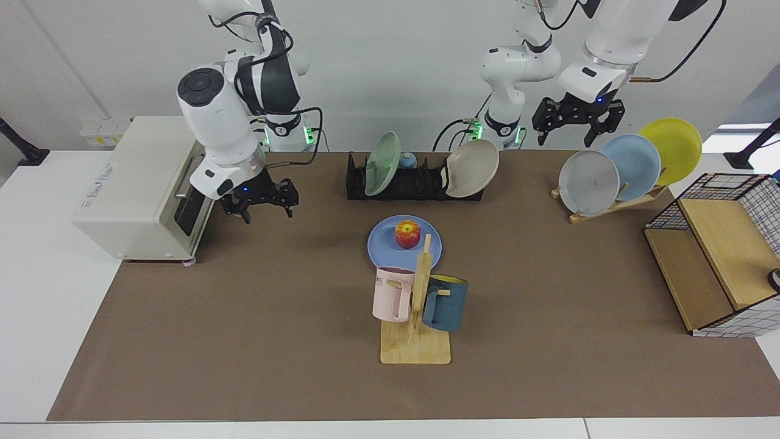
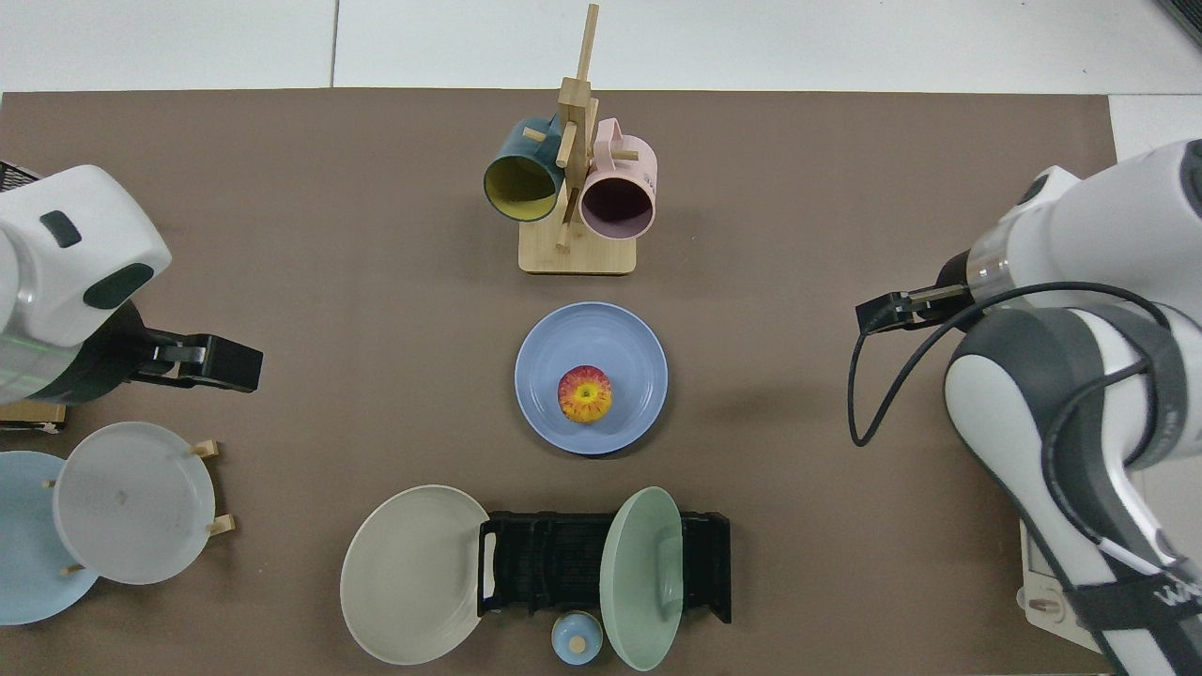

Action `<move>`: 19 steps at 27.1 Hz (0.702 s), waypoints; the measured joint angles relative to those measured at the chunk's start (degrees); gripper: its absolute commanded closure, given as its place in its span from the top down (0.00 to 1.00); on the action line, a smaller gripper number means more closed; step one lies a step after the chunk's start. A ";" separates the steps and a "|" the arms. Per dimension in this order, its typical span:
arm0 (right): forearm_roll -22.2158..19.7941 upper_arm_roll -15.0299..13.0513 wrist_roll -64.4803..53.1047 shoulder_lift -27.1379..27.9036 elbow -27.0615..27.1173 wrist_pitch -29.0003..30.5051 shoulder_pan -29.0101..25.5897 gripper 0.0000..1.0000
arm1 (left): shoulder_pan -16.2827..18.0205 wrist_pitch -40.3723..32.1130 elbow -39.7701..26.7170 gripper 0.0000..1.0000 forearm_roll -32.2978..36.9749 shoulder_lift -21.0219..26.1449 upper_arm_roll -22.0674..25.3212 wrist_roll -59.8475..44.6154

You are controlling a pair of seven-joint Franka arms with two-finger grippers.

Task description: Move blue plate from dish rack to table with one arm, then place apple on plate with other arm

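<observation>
Brown matting covers the tabletop, and I see the blue plate flat on it, just in front of the dish rack, with the apple resting on the plate. My right pincer hangs spread and empty, well off beside the toaster oven. My left pincer hovers open, holding nothing, above the wooden plate rack.

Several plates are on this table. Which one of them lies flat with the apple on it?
The periwinkle-blue plate on the brown mat, carrying the apple. The other plates all stand tilted in the black rack or the wooden rack.
</observation>
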 measured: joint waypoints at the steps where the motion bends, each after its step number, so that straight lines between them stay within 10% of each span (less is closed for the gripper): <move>1: -0.04 -0.01 -0.24 -0.52 0.00 -0.69 -0.72 1.00 | -0.03 0.00 0.12 1.00 0.00 -0.02 -0.06 0.00; 19: -3.68 0.10 -0.32 -6.93 -0.10 -5.52 -3.03 1.00 | 0.03 -0.07 0.50 1.00 0.04 -0.08 0.77 -0.04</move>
